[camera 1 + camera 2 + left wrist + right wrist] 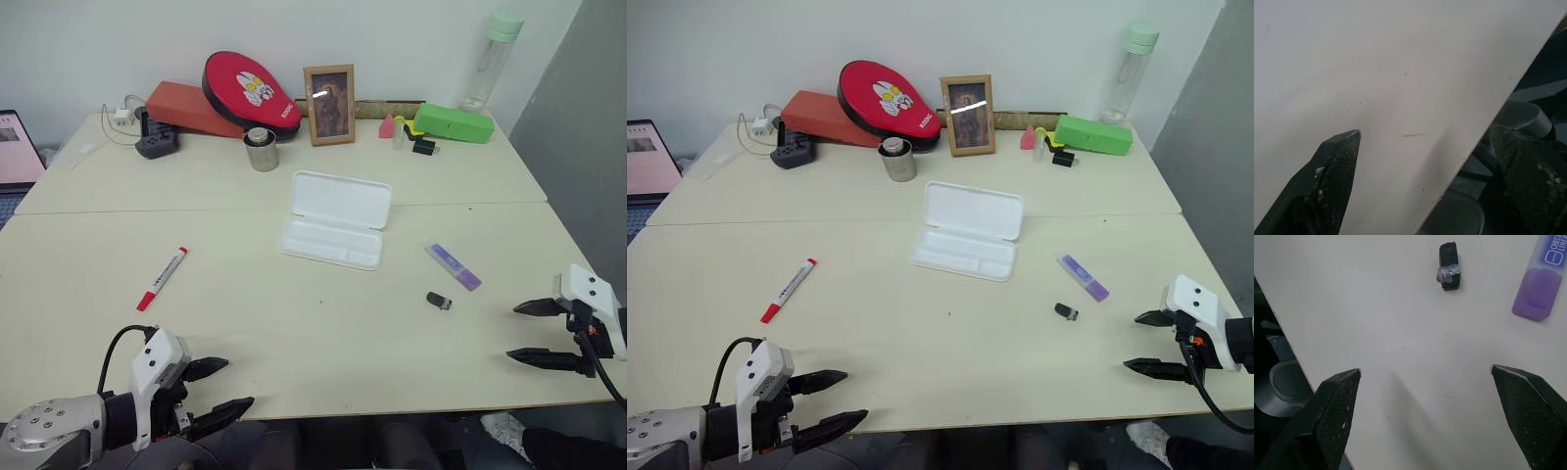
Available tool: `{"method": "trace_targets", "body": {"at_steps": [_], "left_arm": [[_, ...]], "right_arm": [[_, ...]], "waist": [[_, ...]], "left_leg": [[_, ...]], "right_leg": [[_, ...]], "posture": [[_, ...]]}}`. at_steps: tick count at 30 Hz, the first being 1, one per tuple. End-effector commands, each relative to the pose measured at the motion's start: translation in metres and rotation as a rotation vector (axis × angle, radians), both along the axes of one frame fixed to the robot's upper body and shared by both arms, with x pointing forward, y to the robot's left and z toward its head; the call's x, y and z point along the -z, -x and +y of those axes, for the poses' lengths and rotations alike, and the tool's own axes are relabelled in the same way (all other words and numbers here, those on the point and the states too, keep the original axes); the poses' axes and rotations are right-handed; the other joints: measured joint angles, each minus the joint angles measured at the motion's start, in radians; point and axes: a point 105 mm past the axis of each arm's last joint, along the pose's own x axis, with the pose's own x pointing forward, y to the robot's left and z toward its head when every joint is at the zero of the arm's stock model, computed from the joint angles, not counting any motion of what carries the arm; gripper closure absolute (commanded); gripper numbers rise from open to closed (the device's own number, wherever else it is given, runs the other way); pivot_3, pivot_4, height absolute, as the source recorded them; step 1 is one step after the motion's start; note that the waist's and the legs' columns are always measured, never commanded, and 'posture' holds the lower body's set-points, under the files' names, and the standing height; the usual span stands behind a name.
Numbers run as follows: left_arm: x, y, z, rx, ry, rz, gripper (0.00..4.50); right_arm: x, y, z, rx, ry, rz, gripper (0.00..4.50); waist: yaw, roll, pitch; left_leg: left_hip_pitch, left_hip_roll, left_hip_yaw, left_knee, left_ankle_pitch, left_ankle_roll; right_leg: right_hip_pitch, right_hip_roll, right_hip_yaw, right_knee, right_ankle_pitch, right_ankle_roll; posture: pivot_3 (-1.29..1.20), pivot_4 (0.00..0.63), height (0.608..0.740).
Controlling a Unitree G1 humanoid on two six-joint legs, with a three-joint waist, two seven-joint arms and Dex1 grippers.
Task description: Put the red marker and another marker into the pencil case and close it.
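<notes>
Middle of the table: white red-capped red marker (pixel 162 278); purple highlighter (pixel 454 266).

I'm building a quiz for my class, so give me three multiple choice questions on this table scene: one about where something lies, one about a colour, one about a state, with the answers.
1. Where does the red marker lie relative to the pencil case?
A. On the robot's left of it
B. Inside its tray
C. On the robot's right of it

2. What colour is the oblong box at the far edge of the table?
A. Blue
B. Bright green
C. Black

3. How does the pencil case stand?
A. Shut
B. Open with both markers inside
C. Open and empty

Answers:
1. A, the marker lies apart from the case, on the left arm's side.
2. B, it shows bright green beside the picture frame.
3. C, the lid is folded back, the tray is bare, and the purple highlighter lies on the table.
</notes>
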Motion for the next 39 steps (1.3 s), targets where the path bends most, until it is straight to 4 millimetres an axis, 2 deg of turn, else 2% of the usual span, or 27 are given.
{"method": "trace_targets", "body": {"at_steps": [1, 4, 8, 10, 12, 14, 17, 20, 24, 31, 34, 36, 39], "left_arm": [[-0.004, 0.0, -0.004, 0.019, 0.005, -0.015, 0.0], [-0.005, -0.002, -0.005, 0.015, 0.007, -0.03, 0.0], [-0.025, -0.028, -0.007, -0.069, 0.078, -0.174, 0.0], [-0.038, -0.046, -0.007, -0.134, 0.124, -0.267, 0.0], [-0.051, -0.063, -0.007, -0.192, 0.17, -0.348, 0.0], [-0.064, -0.085, -0.007, -0.256, 0.215, -0.431, 0.0], [-0.072, -0.096, -0.011, -0.273, 0.241, -0.463, 0.0], [-0.079, -0.102, -0.018, -0.257, 0.283, -0.482, 0.0], [-0.083, -0.102, -0.025, -0.221, 0.292, -0.484, 0.0], [-0.083, -0.098, -0.031, -0.189, 0.277, -0.479, 0.0], [-0.083, -0.098, -0.033, -0.187, 0.28, -0.479, 0.0], [-0.083, -0.098, -0.034, -0.181, 0.282, -0.477, 0.0], [-0.082, -0.097, -0.037, -0.169, 0.278, -0.473, 0.0]], "right_arm": [[-0.008, -0.001, 0.001, -0.025, 0.02, -0.027, 0.03], [-0.009, -0.001, 0.005, -0.034, 0.008, -0.032, 0.03], [-0.028, -0.012, 0.036, -0.102, -0.123, -0.121, 0.03], [-0.038, -0.024, 0.052, -0.109, -0.18, -0.193, 0.03], [-0.04, -0.032, 0.064, -0.123, -0.198, -0.229, 0.03], [-0.038, -0.054, 0.086, -0.112, -0.23, -0.294, 0.03], [-0.037, -0.07, 0.109, -0.129, -0.251, -0.332, 0.03], [-0.036, -0.09, 0.133, -0.132, -0.283, -0.351, 0.03], [-0.021, -0.108, 0.16, -0.169, -0.23, -0.347, 0.03], [-0.004, -0.111, 0.189, -0.273, -0.176, -0.302, 0.03], [0.005, -0.116, 0.199, -0.286, -0.156, -0.29, 0.5], [0.007, -0.12, 0.203, -0.29, -0.147, -0.289, 1.07], [0.013, -0.124, 0.206, -0.297, -0.123, -0.279, 1.68]], "waist": [[0.0, 0.0, 0.0], [0.0, 0.0, 0.0], [-0.001, 0.0, 0.0], [-0.001, 0.0, 0.0], [-0.001, 0.0, 0.0], [-0.001, -0.002, -0.001], [-0.003, -0.003, 0.0], [-0.005, -0.003, 0.0], [-0.003, -0.003, 0.0], [-0.003, -0.003, 0.0], [-0.004, -0.003, 0.0], [-0.004, -0.003, 0.0], [-0.004, -0.003, 0.0]], "left_leg": [[0.0, 0.0, 0.0, 0.0, 0.0, 0.0], [0.0, 0.0, 0.0, 0.0, 0.0, 0.0], [0.0, 0.0, 0.0, 0.0, 0.0, 0.0], [0.001, 0.001, -0.001, 0.001, 0.0, 0.0], [0.001, 0.001, -0.002, 0.0, 0.0, 0.0], [0.002, 0.0, -0.002, 0.001, 0.0, 0.0], [0.003, -0.001, -0.003, 0.0, 0.0, 0.0], [0.003, -0.001, -0.003, 0.0, 0.0, -0.001], [0.001, -0.001, -0.004, 0.001, 0.0, -0.001], [0.001, -0.002, -0.006, 0.0, 0.0, -0.001], [0.001, -0.001, -0.007, 0.0, 0.0, -0.001], [0.001, -0.001, -0.007, 0.0, 0.0, -0.001], [0.001, -0.001, -0.007, 0.0, 0.0, -0.001]], "right_leg": [[0.0, 0.0, 0.0, 0.0, 0.0, 0.0], [0.0, 0.0, 0.0, 0.0, 0.0, 0.0], [0.0, 0.0, 0.0, 0.0, 0.0, 0.0], [0.001, 0.0, 0.0, 0.0, 0.0, 0.0], [0.002, 0.0, 0.0, 0.0, 0.0, 0.0], [0.003, 0.0, 0.0, 0.0, 0.001, -0.001], [0.004, 0.0, 0.0, 0.0, 0.001, -0.001], [0.003, 0.0, 0.0, 0.0, 0.001, -0.001], [0.002, -0.001, 0.0, 0.001, 0.001, -0.001], [0.002, -0.001, 0.0, 0.001, 0.001, -0.001], [0.002, -0.001, 0.0, 0.001, 0.001, -0.001], [0.002, -0.001, 0.0, 0.001, 0.001, -0.001], [0.002, -0.001, 0.0, 0.001, 0.001, -0.001]], "posture": [[0.0, 0.15, 0.74], [0.0, 0.15, 0.74], [0.0, 0.15, 0.74], [0.0, 0.15, 0.74], [0.0, 0.15, 0.74], [0.0, 0.15, 0.74], [0.0, 0.15, 0.74], [0.0, 0.15, 0.74], [0.0, 0.15, 0.74], [0.0, 0.15, 0.74], [0.0, 0.15, 0.74], [0.0, 0.15, 0.74], [0.0, 0.15, 0.74]]}}
